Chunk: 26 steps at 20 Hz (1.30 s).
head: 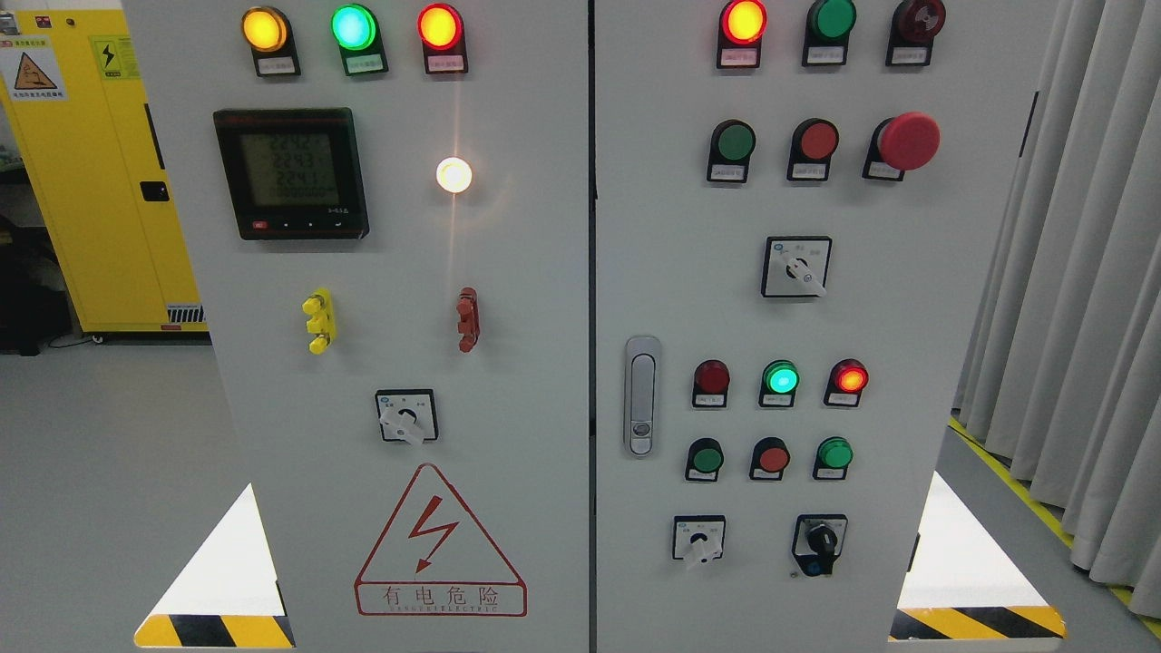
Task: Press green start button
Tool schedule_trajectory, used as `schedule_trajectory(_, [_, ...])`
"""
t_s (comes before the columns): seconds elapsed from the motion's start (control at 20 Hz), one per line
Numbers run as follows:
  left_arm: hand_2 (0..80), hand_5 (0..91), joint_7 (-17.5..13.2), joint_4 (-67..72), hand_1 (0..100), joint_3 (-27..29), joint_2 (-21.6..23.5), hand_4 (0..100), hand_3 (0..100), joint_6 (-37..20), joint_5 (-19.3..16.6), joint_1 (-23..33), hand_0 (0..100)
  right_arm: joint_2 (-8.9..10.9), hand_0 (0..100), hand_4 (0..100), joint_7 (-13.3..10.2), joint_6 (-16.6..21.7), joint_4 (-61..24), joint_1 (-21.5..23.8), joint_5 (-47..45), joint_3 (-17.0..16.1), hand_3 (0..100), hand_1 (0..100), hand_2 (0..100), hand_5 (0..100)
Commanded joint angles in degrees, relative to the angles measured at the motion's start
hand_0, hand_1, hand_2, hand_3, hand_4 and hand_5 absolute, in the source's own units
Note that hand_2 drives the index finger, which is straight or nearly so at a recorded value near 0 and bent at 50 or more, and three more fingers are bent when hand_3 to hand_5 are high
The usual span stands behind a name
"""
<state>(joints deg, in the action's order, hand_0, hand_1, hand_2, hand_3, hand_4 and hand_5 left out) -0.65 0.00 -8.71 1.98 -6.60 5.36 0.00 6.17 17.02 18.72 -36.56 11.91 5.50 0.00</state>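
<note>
Fingers of both robot hands were out of view, so their state could not be told. On the grey metal cabinet's right door (907,299), a round green push button (733,141) sat near the upper edge, just left of a round red push button (819,141) and a red mushroom-headed stop button (909,141).

Grey control cabinet (544,272), green buttons (733,141)

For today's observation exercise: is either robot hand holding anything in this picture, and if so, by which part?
Nothing is held: neither hand is in view. Only the cabinet with its untouched green button shows.
</note>
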Motion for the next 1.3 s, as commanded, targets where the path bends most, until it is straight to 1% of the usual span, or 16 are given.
schedule_trajectory(0.0, [0.0,0.0,-0.05,-1.58,56,0.01,-3.21,0,0,0.01,0.00,-1.32,12,-0.20,17,5,0.38,4.74,-17.92,0.84,0.47,-1.58,3,38,0,0])
schedule_trajectory(0.05, [0.0,0.0,-0.05,-1.58,56,0.10,-3.56,0,0,0.01,0.00,-1.41,12,-0.02,17,5,0.38,5.62,-19.59,0.93,0.47,-1.58,3,38,0,0])
schedule_trajectory(0.1, [0.0,0.0,-0.05,-1.58,56,0.10,-3.65,0,0,0.01,0.00,-1.41,12,0.07,17,11,0.38,6.49,-21.43,1.10,0.56,-1.58,5,39,0,1])
schedule_trajectory(0.15, [0.0,0.0,-0.05,-1.58,56,0.10,-3.65,0,0,0.01,0.00,-1.41,12,0.16,17,19,0.38,7.46,-23.10,1.19,0.56,-1.58,10,39,0,12])
schedule_trajectory(0.2, [0.0,0.0,-0.05,-1.58,56,0.10,-4.09,0,0,0.01,0.00,-1.41,12,0.24,17,18,0.47,8.60,-24.77,1.19,1.00,-1.58,10,39,0,12])
schedule_trajectory(0.25, [0.0,0.0,-0.05,-1.58,56,0.10,-4.53,0,0,0.01,0.00,-1.41,12,0.33,17,24,0.47,9.74,-26.53,1.19,2.22,-1.58,15,41,0,21])
schedule_trajectory(0.35, [0.0,0.0,-0.05,-1.58,56,0.10,-4.80,0,0,0.01,0.00,-1.41,12,0.68,18,31,0.47,12.73,-30.31,1.19,5.90,-1.76,20,43,0,29])
schedule_trajectory(0.5, [0.0,0.0,-0.05,-1.58,56,0.10,-6.46,0,0,0.01,0.00,-1.32,12,0.86,19,39,0.47,16.34,-37.25,1.45,12.93,-2.02,28,50,0,37])
schedule_trajectory(0.55, [0.0,0.0,-0.05,-1.58,56,0.10,-6.99,0,0,0.01,0.00,-1.41,12,0.86,19,46,0.47,17.48,-39.62,1.45,14.95,-2.02,36,52,0,42])
schedule_trajectory(0.6, [0.0,0.0,-0.05,-1.58,56,0.10,-7.26,0,0,0.01,0.00,-1.41,12,0.86,19,47,0.47,18.79,-41.73,1.63,16.89,-2.02,39,54,0,43])
schedule_trajectory(0.7, [0.0,0.0,-0.05,-1.67,56,0.01,-7.87,0,0,0.01,0.00,-1.41,12,0.86,17,54,0.56,20.91,-45.95,1.54,20.49,-2.02,50,58,0,49])
schedule_trajectory(0.75, [0.0,0.0,-0.05,-1.76,56,0.01,-8.05,0,0,0.01,0.00,-1.41,12,0.86,16,59,0.56,21.35,-48.50,1.46,22.43,-2.11,57,60,0,52])
schedule_trajectory(0.9, [0.0,0.0,-0.05,-1.67,56,-0.07,-8.05,0,0,0.01,-0.08,-1.41,12,0.51,18,63,0.47,21.53,-55.36,1.10,26.91,-3.07,60,61,0,55])
schedule_trajectory(0.95, [0.0,0.0,-0.05,-1.58,56,-0.07,-8.05,0,0,0.01,-0.08,-1.41,12,0.51,17,69,0.47,21.71,-57.38,1.02,28.32,-3.60,68,63,0,59])
schedule_trajectory(1.05, [0.0,0.0,-0.05,-1.58,56,-0.16,-8.05,0,0,0.01,-0.08,-1.41,12,0.51,17,70,0.47,22.50,-60.81,0.58,31.83,-4.83,69,64,0,61])
schedule_trajectory(1.25, [0.0,0.0,-0.05,-1.58,56,-0.16,-8.05,0,0,0.01,-0.08,-1.41,12,0.42,20,73,0.30,23.12,-66.18,-3.81,40.53,-8.17,70,66,0,64])
